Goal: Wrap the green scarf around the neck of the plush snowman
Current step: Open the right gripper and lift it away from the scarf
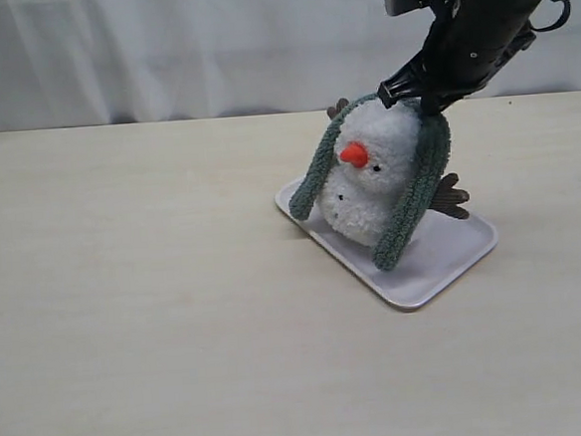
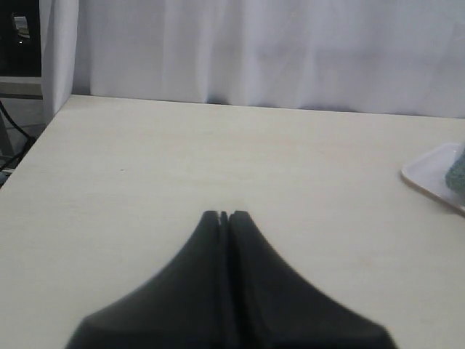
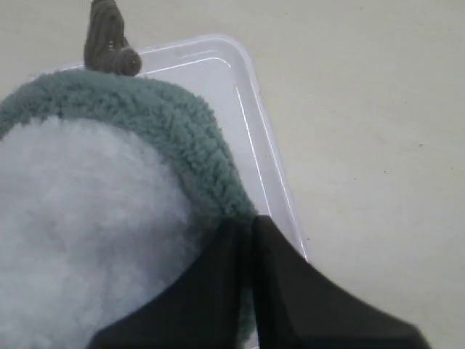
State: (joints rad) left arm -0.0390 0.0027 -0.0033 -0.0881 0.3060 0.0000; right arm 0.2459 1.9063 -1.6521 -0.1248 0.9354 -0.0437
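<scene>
In the exterior view we see the black right arm slanting down from the upper right, its right pincer (image 1: 424, 101) meeting the green scarf (image 1: 416, 194) at the top of the plush snowman (image 1: 373, 187). The scarf arches over the snowman's head and both ends hang down its sides, the nearer one reaching the white tray (image 1: 452, 252) on which the figure sits. The tray lies on a pale counter (image 1: 138, 318) before a white curtain (image 1: 159, 48). In the left wrist view we find the left pincer (image 2: 224, 217) closed on nothing, poised over bare counter, with only a corner of the tray (image 2: 429, 173) and a scrap of scarf (image 2: 458, 174) at the edge. In the right wrist view the right pincer (image 3: 251, 227) has its fingers pressed together on the scarf's edge (image 3: 182, 123), tight against the white fluff (image 3: 80, 218), and a brown twig arm (image 3: 107, 43) sticks out beyond the scarf over the tray.
</scene>
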